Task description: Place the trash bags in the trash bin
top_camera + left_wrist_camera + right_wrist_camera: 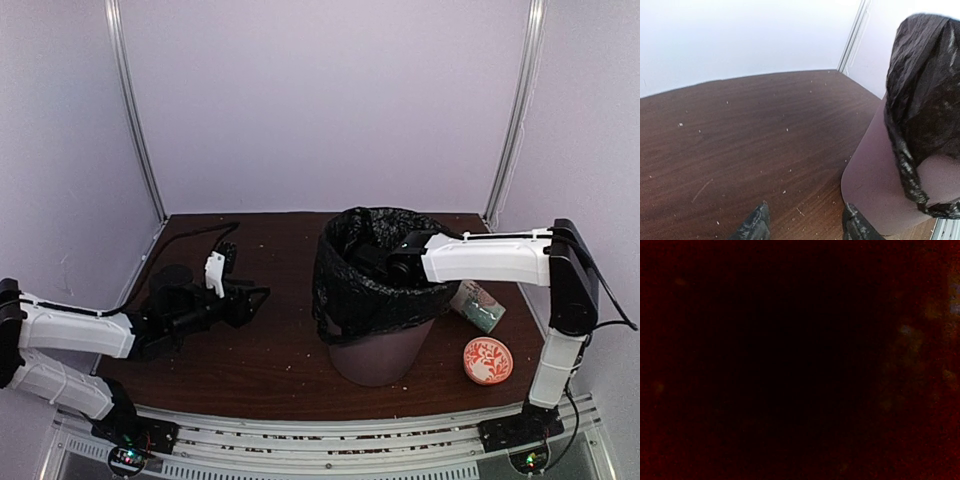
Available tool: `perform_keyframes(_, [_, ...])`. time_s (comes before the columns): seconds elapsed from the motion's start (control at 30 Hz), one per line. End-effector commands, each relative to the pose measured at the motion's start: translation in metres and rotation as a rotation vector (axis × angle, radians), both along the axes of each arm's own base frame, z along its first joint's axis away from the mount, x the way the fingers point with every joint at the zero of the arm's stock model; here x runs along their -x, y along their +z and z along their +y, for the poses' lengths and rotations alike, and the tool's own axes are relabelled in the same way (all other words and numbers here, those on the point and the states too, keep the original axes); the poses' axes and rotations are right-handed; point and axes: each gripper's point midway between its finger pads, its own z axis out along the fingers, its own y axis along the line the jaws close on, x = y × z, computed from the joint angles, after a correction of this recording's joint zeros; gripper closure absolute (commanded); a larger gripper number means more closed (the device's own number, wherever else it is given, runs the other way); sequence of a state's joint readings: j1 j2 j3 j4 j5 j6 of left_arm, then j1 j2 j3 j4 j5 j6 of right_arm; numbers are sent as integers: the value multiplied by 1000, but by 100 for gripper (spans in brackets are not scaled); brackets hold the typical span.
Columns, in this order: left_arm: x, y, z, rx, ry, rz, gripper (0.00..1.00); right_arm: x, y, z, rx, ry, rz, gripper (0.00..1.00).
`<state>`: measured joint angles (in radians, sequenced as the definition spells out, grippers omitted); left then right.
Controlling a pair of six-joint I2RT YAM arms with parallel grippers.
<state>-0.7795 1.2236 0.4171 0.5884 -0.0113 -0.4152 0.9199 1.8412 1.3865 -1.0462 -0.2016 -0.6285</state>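
Trash bin point(380, 352) stands upright a little right of the desk's point(270, 350) middle. Its long axis is vertical, its mouth faces up, and its round wall narrows toward the base. The wall is smooth, matte mauve-brown plastic. A black trash bag point(345, 295) is draped over the rim. The film is thin, glossy and crumpled, and it hangs in folds roughly halfway down the outside, lower on the left than on the right. Inside, it lines the opening in dark wrinkles.

The right arm point(485, 258), a white shell with black joints, reaches level from the right edge over the rim, and its black wrist dips into the bin's mouth. The right jaws are down in the bag and closed. Whether they pinch any film cannot be told, because the right wrist view is almost wholly dark.

The left arm point(75, 330) lies low across the left of the desk and points toward the bin. The left jaws stand partly open with nothing between them. In the left wrist view, the black fingertips point(758, 222) hover over bare wood, with the bin wall just to their right.

The desk is dark brown with a fine wood grain, dotted with pale specks. A pale green patterned container point(479, 306) lies tipped on its side just right of the bin, under the right forearm. A round coral dish point(487, 360) with a white pattern sits nearer the front edge.
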Motion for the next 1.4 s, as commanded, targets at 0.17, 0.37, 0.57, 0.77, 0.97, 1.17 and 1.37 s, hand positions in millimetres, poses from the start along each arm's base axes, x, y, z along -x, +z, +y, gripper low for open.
perform_keyframes(0.17, [10,131,4,125,-37,-338,49,17,-32,-15,89,-22,83,100])
perform_keyframes(0.37, [22,189,-30,215,-201,-425,49,11,-41,-21,131,-52,54,100])
perform_keyframes(0.57, [26,199,-91,131,-333,-441,49,4,-34,-25,147,-62,13,100])
perform_keyframes(0.77, [21,178,-133,5,-378,-400,49,2,-21,-25,125,-70,-21,100])
perform_keyframes(0.97, [9,136,-133,-121,-326,-314,50,-2,-9,-27,105,-76,-53,100])
perform_keyframes(1.17, [7,109,-127,-179,-310,-255,51,-7,5,-26,67,-84,-83,100])
perform_keyframes(1.37, [8,109,-123,-175,-298,-250,53,-12,16,-27,15,-104,-87,100])
